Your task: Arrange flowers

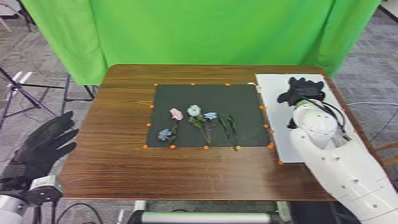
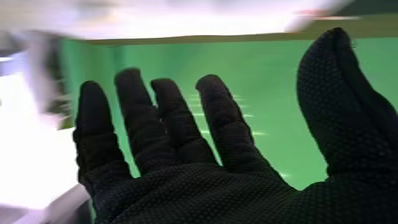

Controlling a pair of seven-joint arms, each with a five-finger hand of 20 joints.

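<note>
In the head view, my right hand is over the upper part of the white board at the table's right side, fingers spread and holding nothing. The right wrist view has the same hand with fingers and thumb straight and apart. My left hand stands off the table's left edge, its fingers extended. On the dark mat lie a pink flower, a pale blue-white flower, a blue flower and another blue flower lower left. Thin green stems lie to their right.
The dark mat has small orange markers around its border. A long white board lies along the right of the brown table. A green curtain hangs behind, and a tripod stands at the left.
</note>
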